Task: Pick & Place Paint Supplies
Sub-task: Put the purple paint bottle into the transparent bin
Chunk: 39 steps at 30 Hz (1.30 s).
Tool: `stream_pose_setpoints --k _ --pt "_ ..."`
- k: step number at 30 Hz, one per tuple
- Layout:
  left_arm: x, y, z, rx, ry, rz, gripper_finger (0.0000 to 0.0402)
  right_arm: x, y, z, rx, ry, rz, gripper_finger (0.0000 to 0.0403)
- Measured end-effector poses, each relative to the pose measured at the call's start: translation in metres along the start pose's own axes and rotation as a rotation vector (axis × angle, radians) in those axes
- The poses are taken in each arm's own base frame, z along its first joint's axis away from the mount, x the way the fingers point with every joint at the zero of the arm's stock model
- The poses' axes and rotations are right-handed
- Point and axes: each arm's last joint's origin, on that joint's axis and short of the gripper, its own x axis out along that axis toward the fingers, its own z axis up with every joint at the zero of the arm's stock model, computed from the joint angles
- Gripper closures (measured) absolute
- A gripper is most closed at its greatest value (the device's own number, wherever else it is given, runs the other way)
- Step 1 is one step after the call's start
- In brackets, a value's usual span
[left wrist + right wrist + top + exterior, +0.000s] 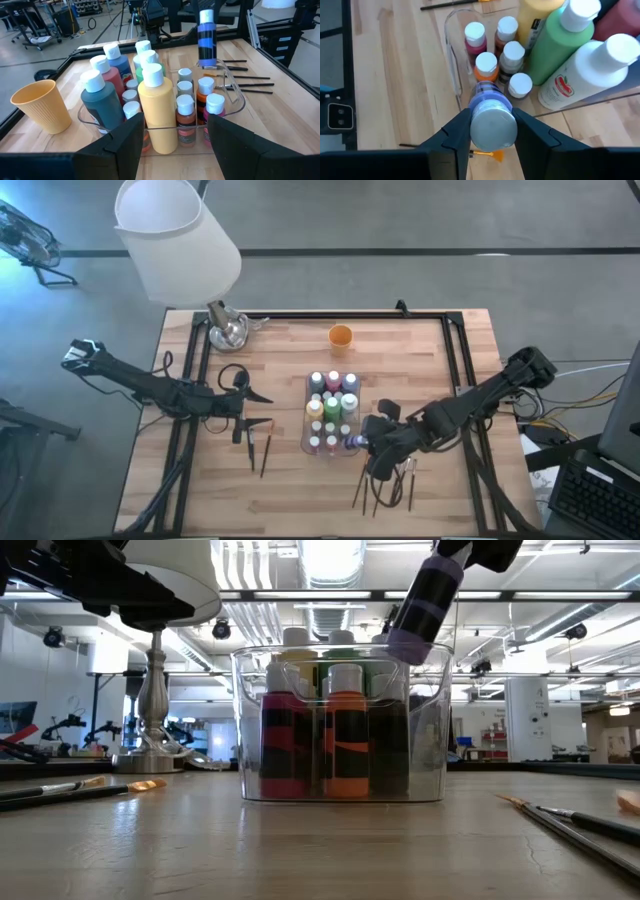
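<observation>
Labels unreadable | right hand (491, 131) grips purple bottle (490, 107) above tray (454, 75)

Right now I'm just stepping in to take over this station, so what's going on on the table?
The right end effector is shut on a purple paint bottle, holding it tilted just above the near corner of the clear plastic tray, which already stands full of paint bottles. The left end effector is open and waits beside the tray, holding nothing. Paintbrushes lie loose on the wooden table by each arm, and a small orange cup stands behind the tray.
</observation>
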Motion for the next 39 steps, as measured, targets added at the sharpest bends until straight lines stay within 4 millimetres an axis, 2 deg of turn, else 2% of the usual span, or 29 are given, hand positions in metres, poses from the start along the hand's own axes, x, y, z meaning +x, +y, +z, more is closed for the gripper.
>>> stream_pose_setpoints --k 10,31,35,39 --pt "0.000 0.000 0.000 0.000 0.000 0.000 0.0179 0.015 0.000 -0.001 0.003 0.042 -0.008 0.0279" --pt "0.000 0.000 -0.001 0.002 0.006 0.000 0.0179 0.065 -0.007 0.002 0.015 0.160 -0.023 0.0288" --pt "0.000 0.000 -0.001 0.003 0.007 0.000 0.0179 0.069 -0.008 0.003 0.021 0.165 -0.017 0.0276" --pt "0.000 0.000 -0.001 0.003 0.009 -0.001 0.0179 0.074 -0.009 0.002 0.023 0.178 -0.019 0.0281"
